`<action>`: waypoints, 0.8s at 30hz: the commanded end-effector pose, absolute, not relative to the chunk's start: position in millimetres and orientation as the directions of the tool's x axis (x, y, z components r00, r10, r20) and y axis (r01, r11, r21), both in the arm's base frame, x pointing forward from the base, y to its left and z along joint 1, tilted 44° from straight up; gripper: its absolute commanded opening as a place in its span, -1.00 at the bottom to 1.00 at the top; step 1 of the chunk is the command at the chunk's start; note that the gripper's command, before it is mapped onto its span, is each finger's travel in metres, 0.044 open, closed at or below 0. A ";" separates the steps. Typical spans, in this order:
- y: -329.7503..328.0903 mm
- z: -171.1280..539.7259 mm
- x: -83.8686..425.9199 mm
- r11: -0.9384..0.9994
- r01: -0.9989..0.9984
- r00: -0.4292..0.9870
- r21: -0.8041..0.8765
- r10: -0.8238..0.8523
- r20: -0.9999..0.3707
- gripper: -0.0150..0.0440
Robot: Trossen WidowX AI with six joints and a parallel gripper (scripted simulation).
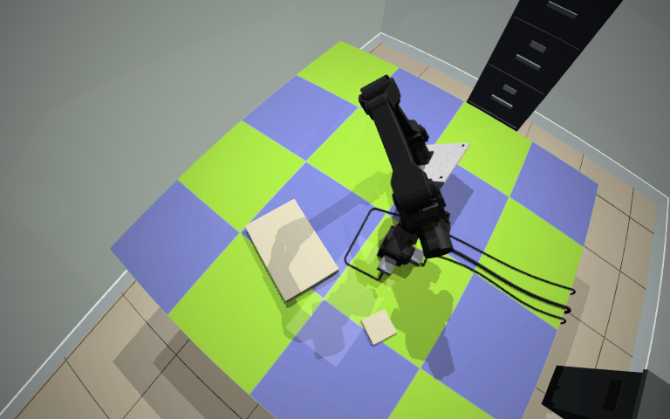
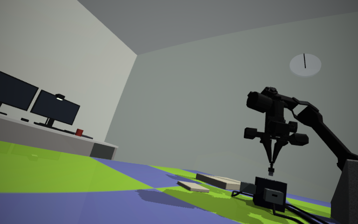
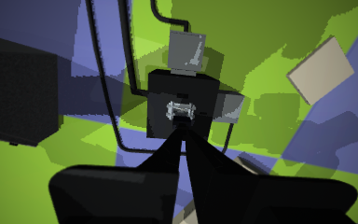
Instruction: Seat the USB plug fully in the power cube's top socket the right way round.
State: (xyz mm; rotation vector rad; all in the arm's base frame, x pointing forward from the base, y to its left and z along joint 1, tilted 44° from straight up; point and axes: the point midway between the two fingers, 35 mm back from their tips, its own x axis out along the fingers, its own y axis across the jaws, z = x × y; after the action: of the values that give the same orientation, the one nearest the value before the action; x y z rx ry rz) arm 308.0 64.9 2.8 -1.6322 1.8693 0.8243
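The black power cube (image 2: 270,190) (image 3: 160,86) stands upright on the checkered table. My gripper (image 2: 271,163) (image 3: 183,134) is shut on the small USB plug (image 2: 271,169) (image 3: 182,122). The plug has a black body and a silver metal end that points down. In the exterior view the metal end is over the cube with a small gap above its top, so the plug is out of the socket. In the wrist view the plug and fingers cover part of the cube's top, and the top socket cannot be made out. In the top view the arm hides the plug.
Grey plugs (image 1: 386,264) (image 2: 273,196) (image 3: 186,49) sit in the cube's sides, with black cables (image 1: 503,274) running across the table. A large beige slab (image 1: 291,249) and a small beige slab (image 1: 379,326) (image 2: 192,186) (image 3: 322,70) lie nearby. A grey block (image 2: 345,195) stands under the arm.
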 end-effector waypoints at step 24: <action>62.4 0.0 308.3 0.080 -0.991 -0.135 0.110 -0.676 -0.725 -0.49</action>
State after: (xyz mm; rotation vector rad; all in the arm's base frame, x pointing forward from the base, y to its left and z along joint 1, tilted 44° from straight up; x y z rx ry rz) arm 307.9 63.0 0.7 -1.6337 1.8690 0.8266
